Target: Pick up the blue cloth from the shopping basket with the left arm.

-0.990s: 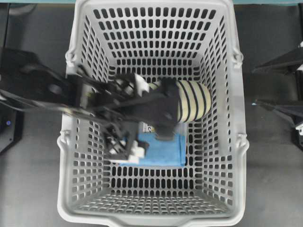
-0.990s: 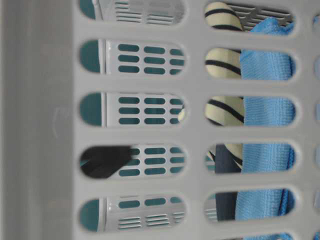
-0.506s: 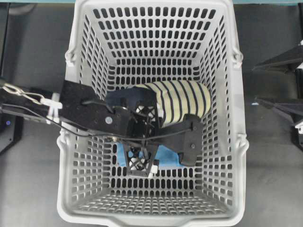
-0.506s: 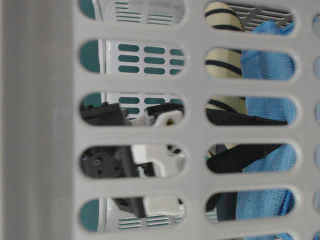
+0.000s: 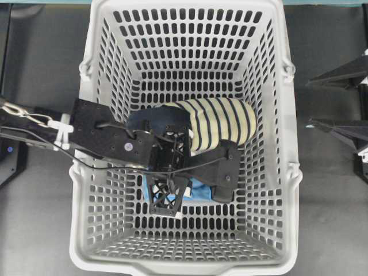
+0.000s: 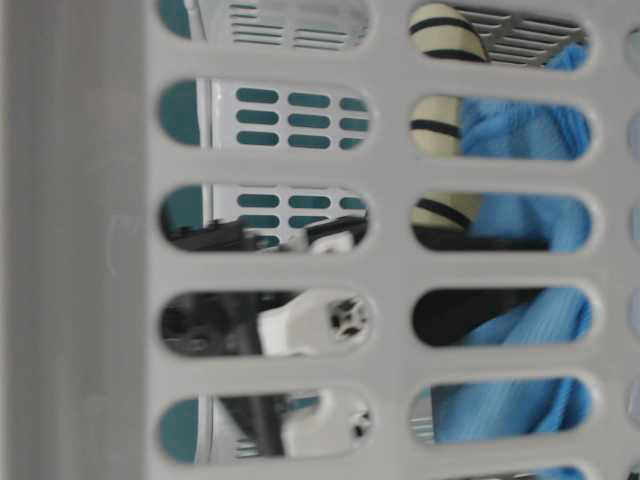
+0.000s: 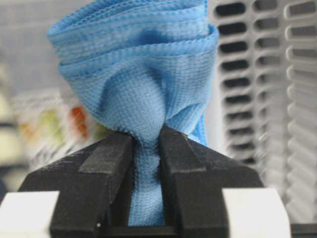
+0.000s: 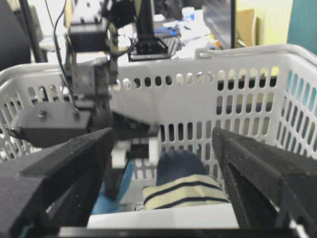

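Overhead view: a large light grey shopping basket (image 5: 92, 34) with slotted walls fills the frame, sitting on a dark surface. The left arm (image 5: 103, 135), black w/ thin cables and white fittings, reaches in over the basket's left rim and down to the floor near the middle. Its left gripper (image 7: 147, 148) is pinched tight on the blue cloth (image 7: 136, 84): the wrist view shows both black fingers (image 7: 106, 158) pressed against a narrow fold of the light blue fabric, w/ the rest bunched up in ruffled layers above them. From overhead, only slivers of the cloth (image 5: 198, 190) show under the gripper, on the basket floor a bit toward the front edge. Just behind it, touching the arm, lies a cream-and-navy striped garment (image 5: 221, 123), rolled, near the floor's centre.

Table-level view, through the basket wall's slots: blue cloth (image 6: 520, 330) at right, striped garment behind it, black and white gripper parts at left, blurred.

The right gripper (image 8: 161, 163) sits outside the basket off its right side, jaws spread wide, holding nothing; its black fingers (image 5: 339, 77) show at the right edge of the overhead view.
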`<state>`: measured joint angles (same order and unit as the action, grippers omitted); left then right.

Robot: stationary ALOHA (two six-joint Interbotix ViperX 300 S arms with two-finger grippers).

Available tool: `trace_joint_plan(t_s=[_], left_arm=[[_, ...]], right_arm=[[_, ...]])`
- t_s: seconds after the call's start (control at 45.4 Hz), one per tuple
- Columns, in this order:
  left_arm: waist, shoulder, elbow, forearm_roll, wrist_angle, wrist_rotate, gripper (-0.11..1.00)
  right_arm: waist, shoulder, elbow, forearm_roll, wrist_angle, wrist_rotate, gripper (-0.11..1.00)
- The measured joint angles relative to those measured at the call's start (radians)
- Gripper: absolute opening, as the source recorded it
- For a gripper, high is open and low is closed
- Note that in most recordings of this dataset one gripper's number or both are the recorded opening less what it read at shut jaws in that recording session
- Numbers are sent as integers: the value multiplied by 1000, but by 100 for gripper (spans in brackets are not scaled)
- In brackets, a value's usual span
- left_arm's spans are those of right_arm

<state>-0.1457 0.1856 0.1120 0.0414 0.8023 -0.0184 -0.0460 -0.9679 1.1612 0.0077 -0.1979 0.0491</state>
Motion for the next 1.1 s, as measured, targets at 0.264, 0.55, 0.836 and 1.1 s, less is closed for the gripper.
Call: trace_joint_plan(t_s=[0.264,0.55,0.836,1.1], left_arm=[[6,-89,-193,0,181,-3,12],[8,-117,-477,0,465,-5,12],[6,-115,-503,0,506,-6,12],[8,-115,-502,0,508,-5,12]], right_arm=[[0,0,5,0,0,0,77],[0,0,5,0,0,0,77],[2,0,5,0,-2,0,77],[0,0,5,0,0,0,77]])
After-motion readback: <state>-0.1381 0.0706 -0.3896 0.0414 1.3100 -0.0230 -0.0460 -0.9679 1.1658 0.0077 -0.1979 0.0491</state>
